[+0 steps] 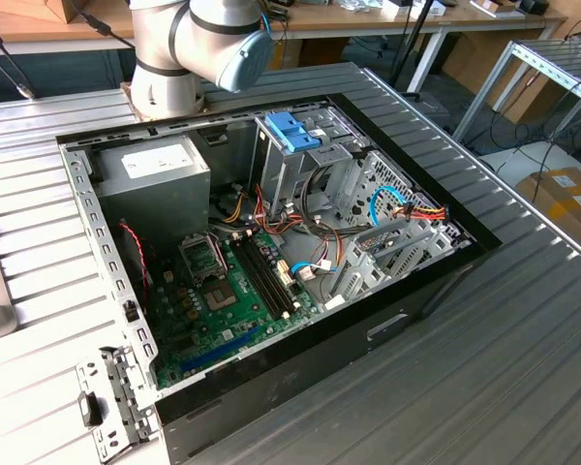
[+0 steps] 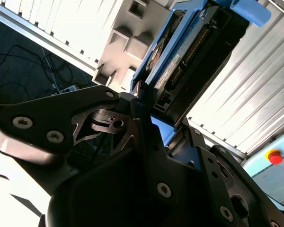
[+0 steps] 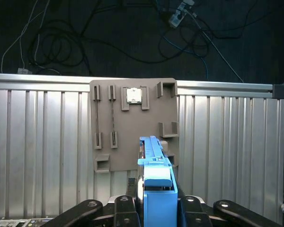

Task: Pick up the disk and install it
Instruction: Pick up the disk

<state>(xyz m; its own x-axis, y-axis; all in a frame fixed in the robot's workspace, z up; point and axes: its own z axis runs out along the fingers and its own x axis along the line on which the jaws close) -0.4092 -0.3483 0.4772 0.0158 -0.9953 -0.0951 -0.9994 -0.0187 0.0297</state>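
The disk [image 2: 176,59], a silver-grey drive in bright blue rails, stands on edge between my jaws in both wrist views. My gripper [image 2: 156,111] is shut on its lower end, and the drive sticks out past the fingertips. In the first wrist view the blue rail of the disk [image 3: 154,156] rises from the middle of my gripper [image 3: 158,203], above a ribbed metal table. The open computer case [image 1: 97,252] lies on its side in the exterior view, with the drive cage [image 1: 315,170] at its far end.
A grey slotted holder plate [image 3: 132,156] with a small chip [image 3: 134,95] lies on the ribbed table below the disk. Inside the case are a grey power-supply box [image 1: 155,184], the motherboard [image 1: 228,300], loose cables [image 1: 407,208] and a blue clip [image 1: 292,131]. A red button [image 2: 274,157] sits nearby.
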